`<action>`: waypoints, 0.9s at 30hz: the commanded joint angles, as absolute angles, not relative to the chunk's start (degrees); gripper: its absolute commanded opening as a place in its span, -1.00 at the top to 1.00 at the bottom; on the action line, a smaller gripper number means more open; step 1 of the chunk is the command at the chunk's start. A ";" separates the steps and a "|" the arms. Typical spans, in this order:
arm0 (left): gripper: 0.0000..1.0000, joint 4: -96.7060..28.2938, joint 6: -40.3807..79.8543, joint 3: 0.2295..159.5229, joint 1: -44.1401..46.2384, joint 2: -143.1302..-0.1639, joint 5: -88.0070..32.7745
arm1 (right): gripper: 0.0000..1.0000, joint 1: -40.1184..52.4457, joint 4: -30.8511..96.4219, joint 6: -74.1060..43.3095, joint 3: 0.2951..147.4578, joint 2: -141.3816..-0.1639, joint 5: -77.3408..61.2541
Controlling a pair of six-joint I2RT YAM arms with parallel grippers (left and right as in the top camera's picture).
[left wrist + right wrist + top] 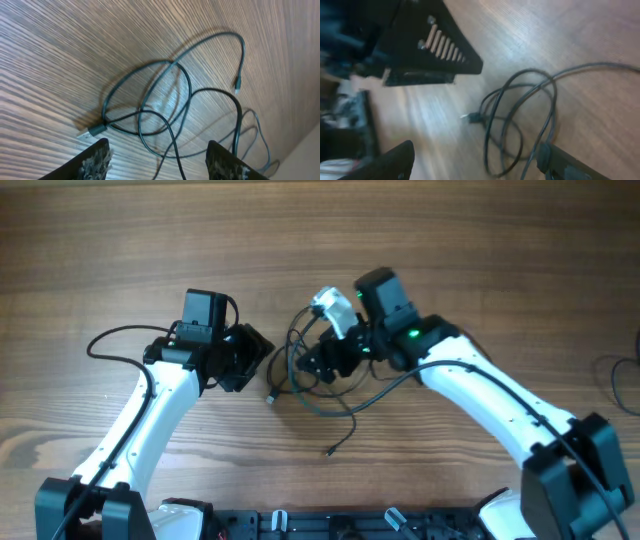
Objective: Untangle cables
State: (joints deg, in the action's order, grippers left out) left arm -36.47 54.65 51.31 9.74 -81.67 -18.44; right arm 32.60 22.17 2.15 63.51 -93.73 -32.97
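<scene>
The cables (296, 380) lie as loose overlapping black loops on the wooden table between my two grippers. A USB plug (270, 397) points toward the left gripper and a small plug (328, 451) trails toward the front. My left gripper (252, 356) is open and empty just left of the loops. In its wrist view the cables (172, 62) spread ahead of the open fingers (160, 165), with the USB plug (92, 132) near the left finger. My right gripper (322, 362) is open over the loops. In its wrist view a strand (551, 107) runs beside the right finger of the open jaws (475, 162).
The left gripper's black body (427, 47) shows at the top left of the right wrist view. A thicker black arm cable (110, 338) loops at the left. Another dark cord (622, 380) lies at the right edge. The robot base (330, 525) runs along the front.
</scene>
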 commanded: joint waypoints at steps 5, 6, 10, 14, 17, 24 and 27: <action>-0.26 -36.47 55.99 51.33 9.47 -82.21 -12.32 | -0.28 37.41 17.76 -3.79 62.87 -102.28 -20.78; -0.25 -36.49 55.99 51.33 9.47 -82.21 -12.36 | -0.05 37.67 17.78 -3.92 62.87 -102.87 -20.71; -0.18 -36.86 55.42 51.33 9.54 -82.43 -12.27 | 0.91 37.52 18.02 -8.84 62.87 -103.53 -16.60; -0.11 -36.73 52.73 51.31 9.54 -83.42 -12.12 | 0.91 36.99 18.13 -11.38 62.89 -103.50 -14.59; -0.05 -36.84 52.71 51.33 9.56 -84.20 -12.38 | 0.91 36.88 19.09 -11.31 62.89 -103.39 -14.85; -0.11 -35.94 52.71 51.31 12.29 -86.39 -12.56 | 0.91 36.69 29.56 0.05 62.89 -103.28 -10.92; -0.19 -34.04 52.73 51.31 14.26 -87.72 -12.56 | 0.91 36.67 34.00 0.01 62.89 -103.28 -4.12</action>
